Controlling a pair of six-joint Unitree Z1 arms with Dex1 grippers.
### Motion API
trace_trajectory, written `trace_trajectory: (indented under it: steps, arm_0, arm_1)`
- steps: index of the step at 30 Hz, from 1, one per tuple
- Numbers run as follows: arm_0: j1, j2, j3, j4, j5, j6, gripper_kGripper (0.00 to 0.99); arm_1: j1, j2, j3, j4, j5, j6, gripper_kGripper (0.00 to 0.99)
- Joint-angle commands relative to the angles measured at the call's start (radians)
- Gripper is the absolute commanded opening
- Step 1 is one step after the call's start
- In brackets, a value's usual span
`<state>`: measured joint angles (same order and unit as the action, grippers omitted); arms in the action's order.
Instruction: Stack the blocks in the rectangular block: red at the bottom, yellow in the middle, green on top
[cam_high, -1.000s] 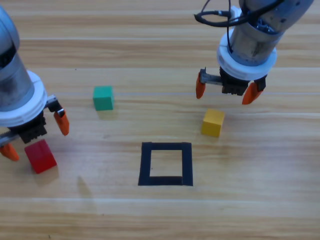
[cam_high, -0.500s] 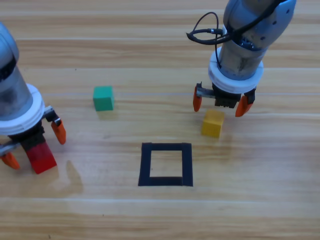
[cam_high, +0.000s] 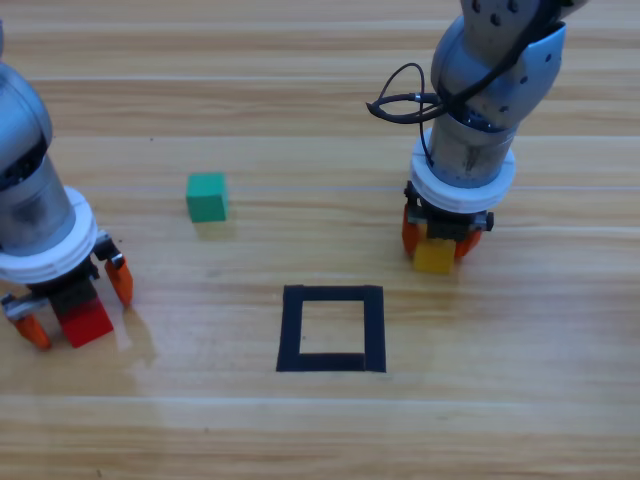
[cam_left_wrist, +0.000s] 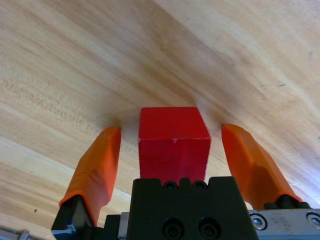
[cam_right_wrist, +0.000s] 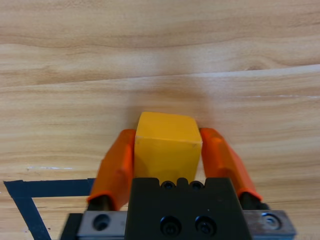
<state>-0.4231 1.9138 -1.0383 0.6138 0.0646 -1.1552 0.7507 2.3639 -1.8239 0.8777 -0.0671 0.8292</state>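
Yellow cube (cam_high: 433, 257) is clamped by the right pincer (cam_high: 437, 240); the red cube (cam_high: 84, 322) is straddled by the wide-open left pincer (cam_high: 77, 312).

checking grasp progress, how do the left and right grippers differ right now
The left gripper stands open, its jaws either side of the red cube with gaps; the right gripper is shut on the yellow cube. The left is far from the tape square; the right is just beyond it. Both are down at the table.
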Motion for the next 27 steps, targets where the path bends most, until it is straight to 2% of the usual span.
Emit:
trace_trajectory:
  steps: [1, 8, 12, 19, 23, 27]
  arm_0:
    - [0.020, 0.054, 0.029, -0.034, -0.006, 0.017, 0.752]
    - [0.017, 0.056, -0.011, -0.014, 0.006, 0.089, 0.321]
    - [-0.039, 0.042, -0.128, 0.087, 0.023, 0.204, 0.121]
    - [-0.213, -0.050, -0.247, 0.139, 0.001, 0.454, 0.061]
    - [-0.345, 0.025, -0.342, 0.169, 0.001, 0.549, 0.061]
    - [-0.427, 0.119, -0.396, 0.170, -0.006, 0.623, 0.060]
  arm_1:
    - [0.013, 0.020, -0.002, 0.053, -0.002, 0.002, 0.000]
    - [0.024, -0.137, 0.014, 0.139, -0.007, -0.033, 0.000]
    - [0.027, -0.233, 0.051, 0.144, 0.001, -0.059, 0.000]
    - [0.026, -0.270, 0.066, 0.150, 0.058, -0.102, 0.000]
    - [0.026, -0.281, 0.075, 0.155, 0.067, -0.102, 0.000]
    - [0.021, -0.281, 0.075, 0.155, 0.078, -0.110, 0.000]
